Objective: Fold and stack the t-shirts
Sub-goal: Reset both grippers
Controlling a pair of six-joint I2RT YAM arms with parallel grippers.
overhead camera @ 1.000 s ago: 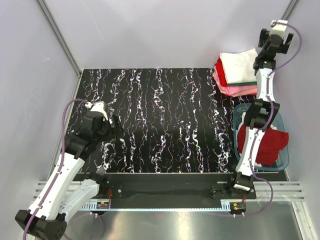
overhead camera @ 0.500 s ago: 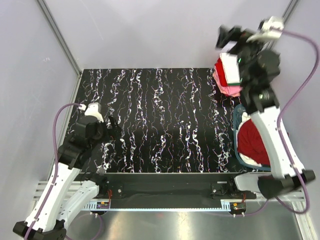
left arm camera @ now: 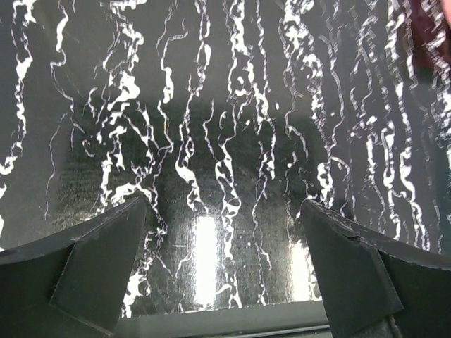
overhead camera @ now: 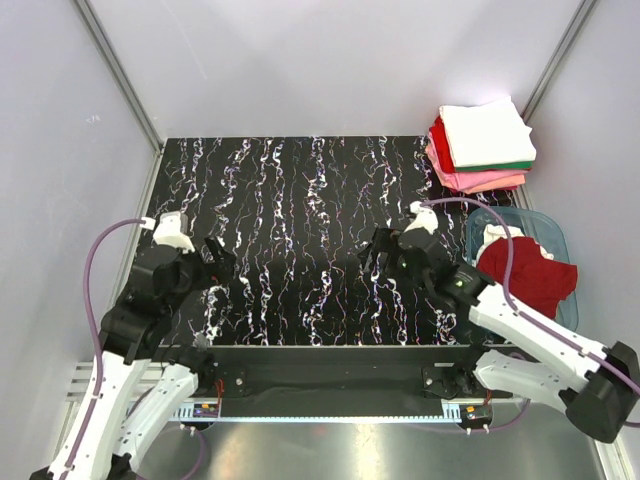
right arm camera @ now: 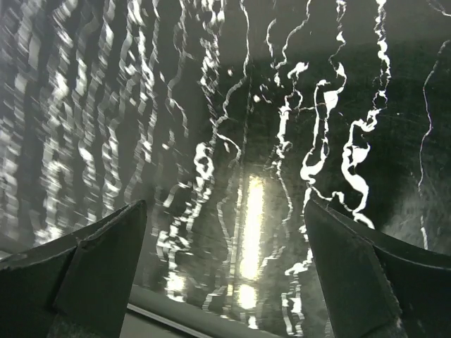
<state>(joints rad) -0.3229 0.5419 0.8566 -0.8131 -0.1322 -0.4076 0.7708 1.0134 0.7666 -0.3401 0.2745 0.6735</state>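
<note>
Left fingers (left arm camera: pixel 91 271) and right fingers (right arm camera: pixel 91 271): spread, empty, above the table (overhead camera: pixel 300 190). Dark red t-shirt (overhead camera: pixel 530 280): crumpled in tub (overhead camera: pixel 553 232), right of frame, rightward of the nearer right fingers. Folded t-shirts (overhead camera: pixel 487 135): stacked, upper right.

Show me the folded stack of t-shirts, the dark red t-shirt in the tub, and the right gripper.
folded stack of t-shirts (overhead camera: pixel 487 133), top view, on the white top shirt.
dark red t-shirt (overhead camera: pixel 545 285), top view, middle of the bunched cloth.
right gripper (right arm camera: pixel 225 208), right wrist view, midway between its open fingertips.
</note>
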